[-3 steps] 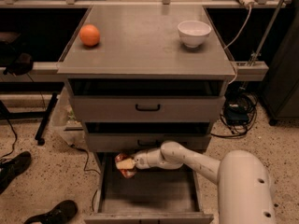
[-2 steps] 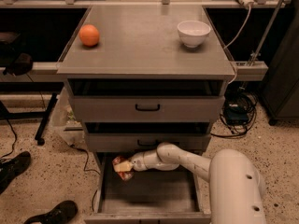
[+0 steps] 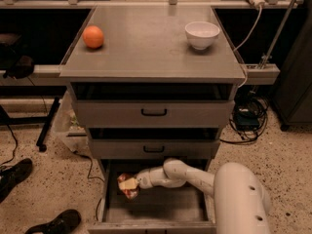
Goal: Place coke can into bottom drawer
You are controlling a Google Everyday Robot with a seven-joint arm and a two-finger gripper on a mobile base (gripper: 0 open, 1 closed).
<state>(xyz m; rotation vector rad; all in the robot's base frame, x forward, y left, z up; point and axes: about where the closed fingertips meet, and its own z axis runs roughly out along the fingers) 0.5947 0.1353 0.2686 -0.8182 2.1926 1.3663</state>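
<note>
The bottom drawer (image 3: 161, 209) of the grey cabinet is pulled open, with a flat grey floor. My white arm reaches in from the lower right. The gripper (image 3: 128, 185) is at the drawer's left rear, shut on the coke can (image 3: 126, 188), a small red can partly covered by the fingers. The can is low inside the drawer, near its left wall; I cannot tell if it touches the floor.
An orange (image 3: 93, 36) and a white bowl (image 3: 202, 34) sit on the cabinet top. Two shallower drawers with black handles (image 3: 154, 112) are above the open one. Black shoes (image 3: 53, 223) and cables lie on the speckled floor at the left.
The gripper with the can has moved a little left and lower inside the bottom drawer. The arm has stretched further in.
</note>
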